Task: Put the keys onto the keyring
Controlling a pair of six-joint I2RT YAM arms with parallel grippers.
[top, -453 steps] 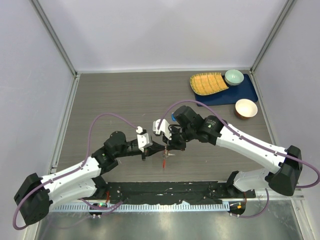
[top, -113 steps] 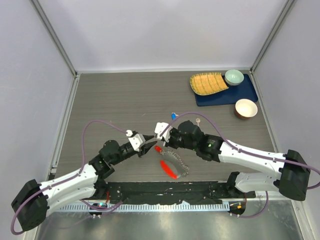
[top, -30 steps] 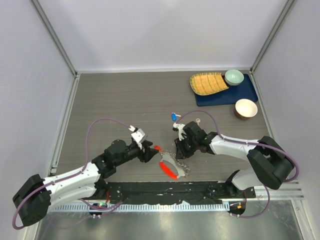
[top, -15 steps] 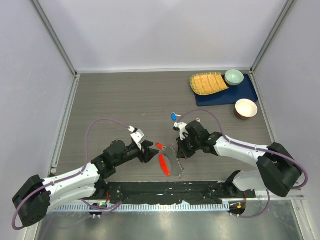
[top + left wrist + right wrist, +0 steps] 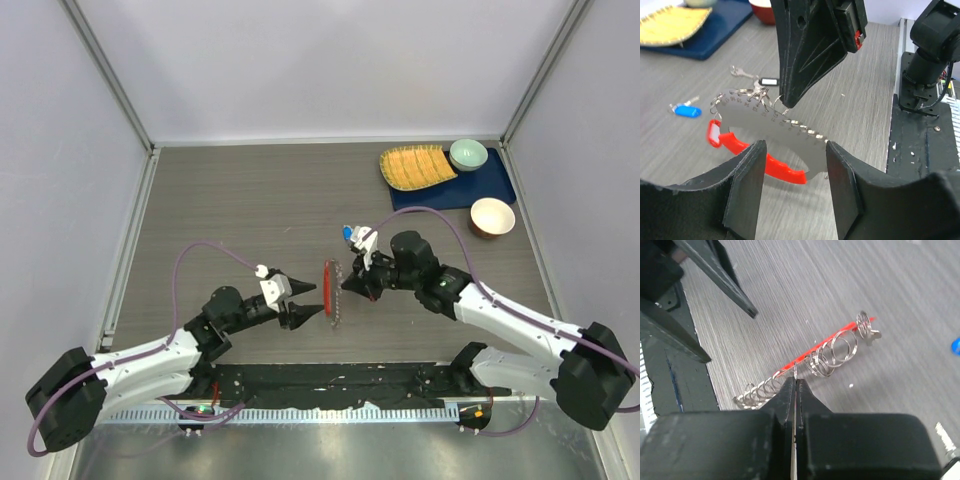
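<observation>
The right claw point(image 5: 346, 285) is clamped shut on one wire loop of the keyring point(image 5: 331, 290), holding it up off the counter point(image 5: 230, 200) near the middle, in front of both arms. In the right wrist view the tips meet on a single ring, with the row of silvery loops strung out to either side and the red fob point(image 5: 826, 342) showing behind them.

The left claw point(image 5: 318, 299) sits just beside the keyring with its fingers point(image 5: 747, 185) apart and gripping nothing. From its own camera the keyring hangs framed in the gap just beyond the tips.

Three keys lie loose on the counter beyond the keyring: the blue-headed key point(image 5: 685, 109) by itself, and the plain silver key point(image 5: 740, 72) and black-headed key point(image 5: 769, 80) close together (the overhead view shows only the blue one, since the right arm covers the other two). I cannot make out whether any key is already threaded on a loop.
</observation>
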